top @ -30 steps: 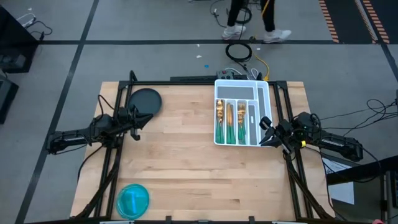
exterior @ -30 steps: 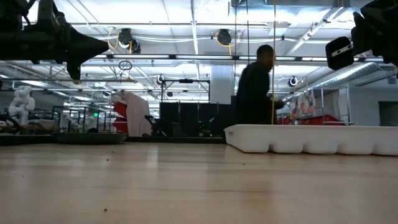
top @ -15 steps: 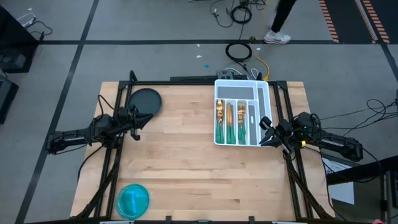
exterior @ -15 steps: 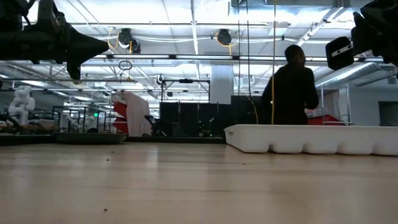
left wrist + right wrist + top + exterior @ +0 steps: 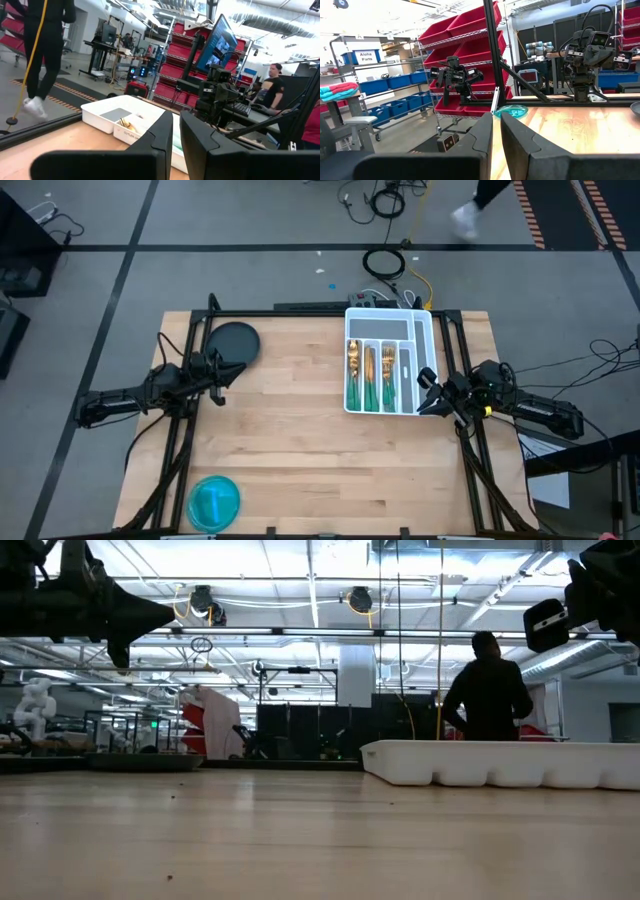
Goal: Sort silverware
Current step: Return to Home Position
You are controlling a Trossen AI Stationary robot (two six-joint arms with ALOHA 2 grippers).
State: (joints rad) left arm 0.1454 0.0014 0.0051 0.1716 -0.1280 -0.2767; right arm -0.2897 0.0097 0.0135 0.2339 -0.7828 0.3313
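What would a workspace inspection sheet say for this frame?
Surface: wooden table, no spills seen.
Job's things: silverware lies in three slots of the white tray; none seen loose.
Clutter: dark plate at the far left; teal dish at the near left corner.
Grippers: left tool and right tool shut, holding nothing, raised at the table's sides.
Cables: black coil on the floor beyond the table.
Surroundings: person beyond the table.
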